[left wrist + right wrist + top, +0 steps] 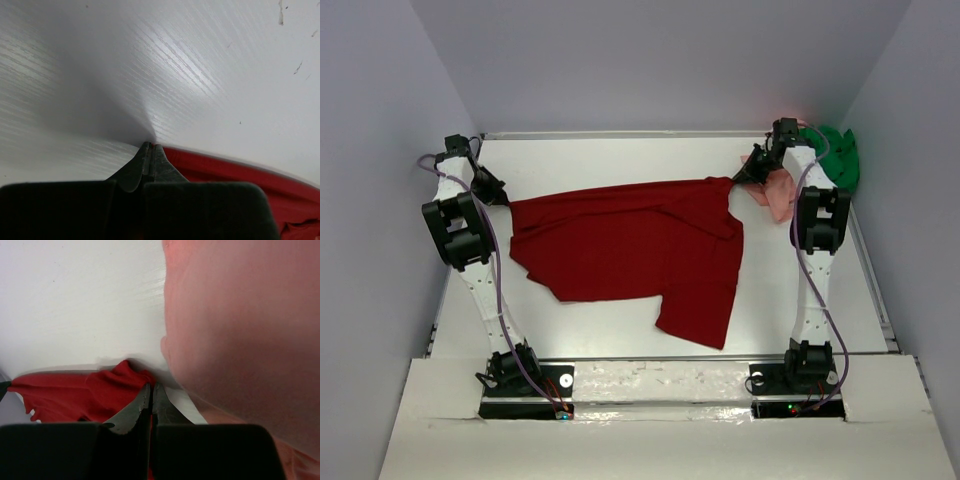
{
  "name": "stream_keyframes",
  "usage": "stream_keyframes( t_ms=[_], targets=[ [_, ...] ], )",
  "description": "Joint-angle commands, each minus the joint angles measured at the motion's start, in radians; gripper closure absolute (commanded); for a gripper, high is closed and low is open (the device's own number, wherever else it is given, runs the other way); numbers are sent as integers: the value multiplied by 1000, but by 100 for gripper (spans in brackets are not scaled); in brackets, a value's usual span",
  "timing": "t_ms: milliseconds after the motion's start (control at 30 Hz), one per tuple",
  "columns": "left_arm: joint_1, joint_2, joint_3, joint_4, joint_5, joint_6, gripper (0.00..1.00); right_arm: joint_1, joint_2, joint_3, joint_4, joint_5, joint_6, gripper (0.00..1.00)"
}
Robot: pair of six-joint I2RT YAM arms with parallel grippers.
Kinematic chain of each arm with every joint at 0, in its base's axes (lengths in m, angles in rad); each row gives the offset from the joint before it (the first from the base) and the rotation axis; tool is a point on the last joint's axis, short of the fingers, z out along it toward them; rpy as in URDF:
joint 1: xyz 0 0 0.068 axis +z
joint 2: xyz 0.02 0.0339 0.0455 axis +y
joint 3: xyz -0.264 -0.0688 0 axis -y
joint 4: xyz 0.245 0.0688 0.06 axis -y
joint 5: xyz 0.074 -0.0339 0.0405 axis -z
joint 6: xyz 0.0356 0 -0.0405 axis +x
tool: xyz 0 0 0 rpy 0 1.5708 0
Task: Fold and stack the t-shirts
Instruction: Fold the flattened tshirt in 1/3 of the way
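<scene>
Nearest to us we count two arms, one rising from each side of the near edge of the white table (620, 165). Beyond their bases lies one dark red shirt (630, 250), spread across the middle of the table, its lower right part hanging toward the near edge and its upper edge pulled into a line between the two tools. At the left end of that line the left gripper (502, 196) is clenched on a corner of the red cloth; in its wrist view the jaws are pressed together with the red hem running off to their right. At the right end the right gripper (744, 177) is likewise pinched tight on the shirt's bunched upper corner, with red cloth showing at its closed tips. Just beside it lies one salmon pink shirt (780, 196), crumpled, and farthest away, in the far right corner, one green shirt (836, 156), also crumpled. That makes three shirts in all.
</scene>
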Motion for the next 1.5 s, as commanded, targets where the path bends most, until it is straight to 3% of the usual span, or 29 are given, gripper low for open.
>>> stream_keyframes(
  t_ms=[0,233,533,867,1067,1100,1133,1167,1200,1267,1300,1367,1467],
  targets=[
    [32,-25,23,11,-82,22,100,-71,-83,-10,57,107,-19,100],
    [51,-26,22,10,-81,25,100,-90,-84,-12,57,93,-20,100],
    [43,-13,31,25,-47,6,100,-90,-68,-19,105,-58,1,100],
    [-29,55,152,5,-13,-15,100,34,-23,18,108,-149,-17,99],
    [-72,76,191,23,4,-24,96,57,-23,18,115,-167,-22,92],
    [-75,77,192,31,10,-26,93,57,-23,19,115,-172,-23,91],
    [-78,84,197,39,19,-27,87,57,-25,22,114,-172,-28,76],
    [-78,87,210,40,24,-27,73,57,-29,21,114,-169,-34,65],
    [-80,87,217,36,22,-27,67,57,-34,19,114,-163,-45,46],
    [-80,80,220,34,16,-27,56,57,-45,15,114,-151,-52,32],
    [-80,75,218,34,10,-24,44,57,-57,10,114,-143,-57,25],
    [-78,58,217,33,-13,-17,38,57,-64,8,112,-125,-71,24],
    [-74,38,212,24,-42,0,37,57,-81,4,112,-106,-82,23]
  ],
)
